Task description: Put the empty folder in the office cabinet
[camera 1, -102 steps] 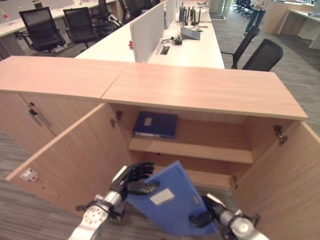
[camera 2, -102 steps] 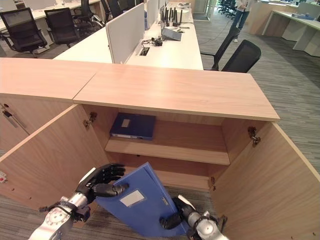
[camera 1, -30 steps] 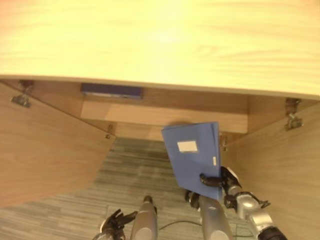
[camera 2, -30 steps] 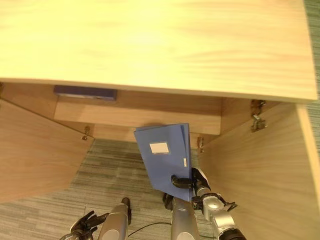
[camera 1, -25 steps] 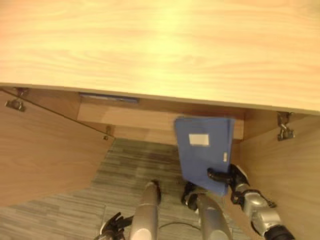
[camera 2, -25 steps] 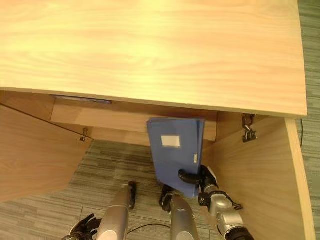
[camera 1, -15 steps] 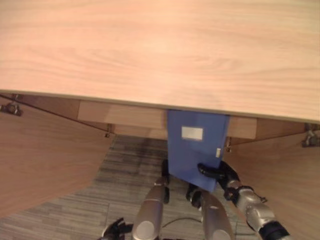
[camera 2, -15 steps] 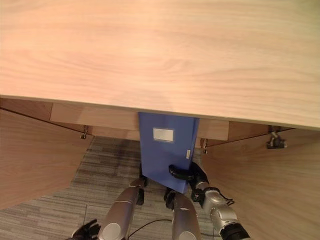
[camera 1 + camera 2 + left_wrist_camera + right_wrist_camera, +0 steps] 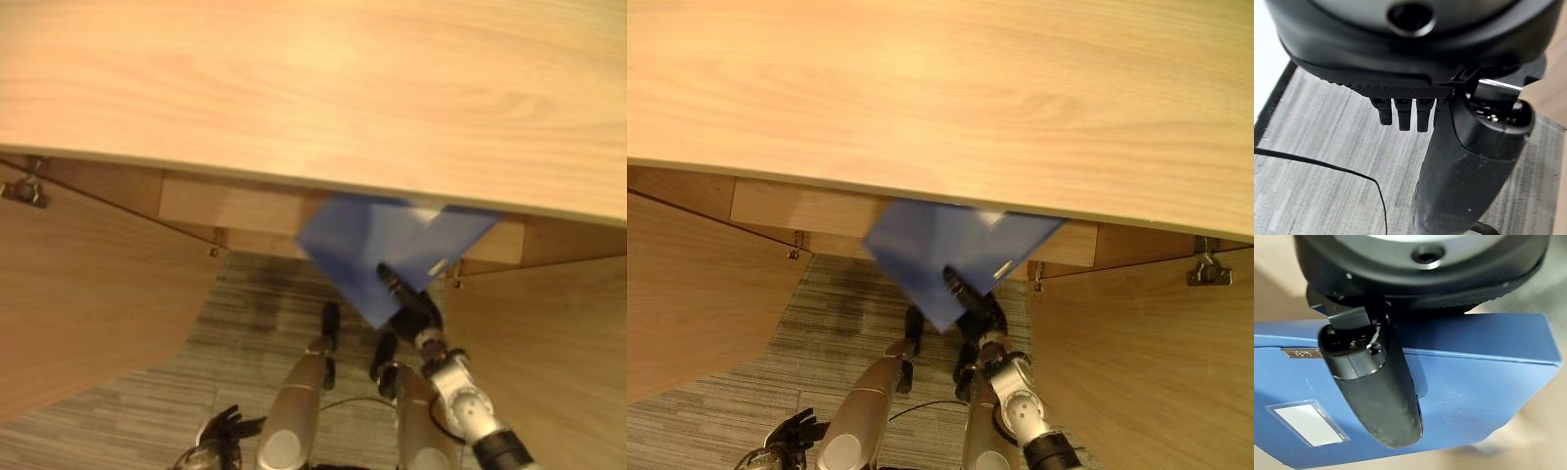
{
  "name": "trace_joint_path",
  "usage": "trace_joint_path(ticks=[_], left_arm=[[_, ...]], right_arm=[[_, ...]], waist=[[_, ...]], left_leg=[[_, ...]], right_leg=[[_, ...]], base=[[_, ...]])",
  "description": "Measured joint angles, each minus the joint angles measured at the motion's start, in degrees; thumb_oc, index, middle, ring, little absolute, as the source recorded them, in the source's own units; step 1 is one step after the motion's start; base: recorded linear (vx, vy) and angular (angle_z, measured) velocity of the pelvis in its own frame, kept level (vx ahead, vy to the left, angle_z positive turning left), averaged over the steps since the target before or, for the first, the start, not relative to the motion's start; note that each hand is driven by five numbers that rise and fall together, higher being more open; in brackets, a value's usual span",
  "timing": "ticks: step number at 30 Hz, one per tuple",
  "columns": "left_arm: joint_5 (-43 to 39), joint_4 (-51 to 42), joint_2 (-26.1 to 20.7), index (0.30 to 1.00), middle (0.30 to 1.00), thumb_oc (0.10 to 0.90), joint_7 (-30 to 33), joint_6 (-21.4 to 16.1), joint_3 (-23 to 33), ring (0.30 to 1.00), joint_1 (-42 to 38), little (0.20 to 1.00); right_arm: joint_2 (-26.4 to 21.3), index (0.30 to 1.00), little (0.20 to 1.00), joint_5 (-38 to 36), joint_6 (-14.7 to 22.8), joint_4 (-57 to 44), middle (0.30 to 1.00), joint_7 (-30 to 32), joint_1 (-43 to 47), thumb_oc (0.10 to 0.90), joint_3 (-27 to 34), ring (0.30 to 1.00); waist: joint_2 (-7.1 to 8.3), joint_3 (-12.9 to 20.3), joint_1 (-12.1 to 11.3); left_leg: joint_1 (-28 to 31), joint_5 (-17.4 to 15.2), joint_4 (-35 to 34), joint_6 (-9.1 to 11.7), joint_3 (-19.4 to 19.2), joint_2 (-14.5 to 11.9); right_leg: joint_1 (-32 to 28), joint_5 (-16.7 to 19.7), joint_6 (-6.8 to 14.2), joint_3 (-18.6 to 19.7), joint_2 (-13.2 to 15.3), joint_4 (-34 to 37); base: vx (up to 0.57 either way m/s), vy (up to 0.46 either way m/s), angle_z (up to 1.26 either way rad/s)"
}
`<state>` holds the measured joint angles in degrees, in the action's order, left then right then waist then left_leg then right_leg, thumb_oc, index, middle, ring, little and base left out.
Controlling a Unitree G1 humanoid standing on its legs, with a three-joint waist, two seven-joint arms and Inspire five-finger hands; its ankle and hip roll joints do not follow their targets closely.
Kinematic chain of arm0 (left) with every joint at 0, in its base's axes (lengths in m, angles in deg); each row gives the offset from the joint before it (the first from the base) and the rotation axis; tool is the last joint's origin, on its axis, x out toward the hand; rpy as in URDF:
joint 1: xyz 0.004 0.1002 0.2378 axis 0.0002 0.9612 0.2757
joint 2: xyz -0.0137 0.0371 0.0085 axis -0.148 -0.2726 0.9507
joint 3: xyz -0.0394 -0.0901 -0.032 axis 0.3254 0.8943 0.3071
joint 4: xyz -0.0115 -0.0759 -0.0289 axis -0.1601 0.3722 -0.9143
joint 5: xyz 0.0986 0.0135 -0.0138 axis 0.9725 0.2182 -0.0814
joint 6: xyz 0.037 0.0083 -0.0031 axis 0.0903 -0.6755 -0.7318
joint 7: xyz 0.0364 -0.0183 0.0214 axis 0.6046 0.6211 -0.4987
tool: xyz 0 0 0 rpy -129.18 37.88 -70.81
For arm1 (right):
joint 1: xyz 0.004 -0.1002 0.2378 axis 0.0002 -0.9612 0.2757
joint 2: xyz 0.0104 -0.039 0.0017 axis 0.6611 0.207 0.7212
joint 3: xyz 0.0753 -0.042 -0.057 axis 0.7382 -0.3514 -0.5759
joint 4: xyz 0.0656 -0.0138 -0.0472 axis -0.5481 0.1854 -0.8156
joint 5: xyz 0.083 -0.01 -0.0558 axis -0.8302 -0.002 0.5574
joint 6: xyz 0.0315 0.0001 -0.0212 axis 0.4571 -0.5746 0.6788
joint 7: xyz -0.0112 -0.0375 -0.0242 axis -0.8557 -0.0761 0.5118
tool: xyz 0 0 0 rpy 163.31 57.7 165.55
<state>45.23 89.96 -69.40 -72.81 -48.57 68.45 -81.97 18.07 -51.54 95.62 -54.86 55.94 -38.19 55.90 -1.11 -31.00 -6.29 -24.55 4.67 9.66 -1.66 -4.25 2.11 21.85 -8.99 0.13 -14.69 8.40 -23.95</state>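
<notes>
Folder (image 9: 377, 240): one, blue, tilted, far end under cabinet top (image 9: 313, 88), in the opening betw. 2 open doors. Going L to R: L door (image 9: 88, 284) swung out; L hand (image 9: 798, 431) low over carpet (image 9: 255, 323), fingers relaxed and spread, holding nothing. R hand (image 9: 411, 308) clamped on folder's near corner, thumb (image 9: 1376, 387) pressed on its face beside a white label (image 9: 1305, 423). R door (image 9: 549, 362) also swung out.

Both eye views are looking steeply down from above the cabinet top (image 9: 313, 88), sharing its open doors, the blue folder (image 9: 940, 250) and the carpet (image 9: 255, 323). Each wrist view is sitting very close behind its own robot hand, the left facing carpet, the right facing the folder.
</notes>
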Motion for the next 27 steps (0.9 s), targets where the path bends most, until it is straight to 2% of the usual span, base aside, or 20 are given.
trace_joint_path(ticks=[3,5,6,12,16,21,22,27], left_arm=[[0.0,0.1,0.0,0.9,0.9,0.8,1.0,-0.1,-1.4,0.9,0.0,0.9],[0.0,0.2,0.0,0.9,0.9,0.8,1.6,-0.1,-1.7,0.9,0.0,0.9],[0.6,0.1,0.0,0.9,0.9,0.8,2.2,-0.2,-2.1,0.9,-0.1,0.9],[1.1,-1.0,0.2,0.9,0.9,0.8,4.1,-0.2,-4.3,0.9,-0.3,0.9],[0.0,-4.1,0.0,0.9,0.9,0.8,4.9,-0.4,-6.3,0.9,-0.5,0.9],[-1.3,-5.4,-0.1,0.9,0.9,0.8,5.0,-0.5,-6.6,0.9,-0.7,0.9],[-1.3,-6.0,-0.3,0.9,0.9,0.8,5.1,-0.5,-6.8,0.9,-0.6,0.9],[-1.2,-7.4,-0.4,0.9,0.9,0.8,5.1,-0.5,-7.7,0.9,-0.5,0.9]], right_arm=[[1.3,0.3,0.3,-3.6,7.2,-0.4,0.3,1.4,4.7,0.4,4.9,0.3],[1.1,0.3,0.3,-3.8,8.4,-0.6,0.3,2.5,6.4,0.4,5.0,0.3],[1.8,0.3,0.3,-3.5,10.3,-1.0,0.3,4.1,7.7,0.4,5.0,0.3],[6.3,0.3,0.3,-3.5,15.8,2.4,0.3,10.7,12.8,0.4,5.1,0.3],[7.5,0.3,0.3,-6.1,16.5,7.5,0.3,15.7,17.0,0.4,5.1,0.3],[7.4,0.3,0.3,-7.5,16.4,7.5,0.3,16.5,17.0,0.4,4.3,0.3],[7.2,0.3,0.3,-7.5,16.6,7.1,0.3,16.5,17.1,0.4,4.1,0.3],[6.2,0.3,0.3,-7.4,17.8,2.1,0.3,15.8,17.3,0.4,4.5,0.3]], waist=[[0.02,0.0,0.1],[0.01,0.0,-0.2],[0.01,0.0,-0.1],[0.0,0.0,-0.3],[-0.07,0.0,-0.6],[-0.28,-0.1,-0.8],[-0.41,-0.1,-1.0],[-1.32,-0.2,-1.5]], left_leg=[[-0.9,0.2,0.1,0.2,0.0,0.0],[-1.0,0.6,0.1,0.3,0.0,0.1],[-1.4,0.6,-0.1,0.3,0.1,0.1],[-2.7,0.8,-0.3,0.0,0.5,0.1],[-5.9,1.4,0.7,-0.6,0.6,0.1],[-10.4,1.2,4.0,-0.5,1.0,0.3],[-13.0,0.3,7.0,0.2,1.4,0.5],[-21.3,-2.8,15.9,0.1,1.7,0.5]], right_leg=[[1.1,0.1,0.1,0.0,0.1,-0.3],[1.1,0.2,0.4,-0.1,0.1,-0.2],[1.6,0.1,0.5,-0.1,0.1,-0.3],[3.2,-0.6,0.5,-0.5,0.2,-1.1],[6.7,-1.0,0.3,-0.5,0.4,-3.2],[10.8,-2.0,0.0,-0.7,1.0,-6.6],[13.0,-3.1,-0.3,-0.8,1.7,-9.3],[20.1,-6.2,-2.1,-1.1,3.1,-17.3]], base=[[0.0,0.0,0.0],[0.0,0.0,0.0],[-0.02,-0.008,0.04],[-0.03,0.006,0.05],[-0.05,-0.002,0.02],[-0.04,0.011,0.08],[-0.03,0.017,0.18],[-0.01,0.03,0.1]])
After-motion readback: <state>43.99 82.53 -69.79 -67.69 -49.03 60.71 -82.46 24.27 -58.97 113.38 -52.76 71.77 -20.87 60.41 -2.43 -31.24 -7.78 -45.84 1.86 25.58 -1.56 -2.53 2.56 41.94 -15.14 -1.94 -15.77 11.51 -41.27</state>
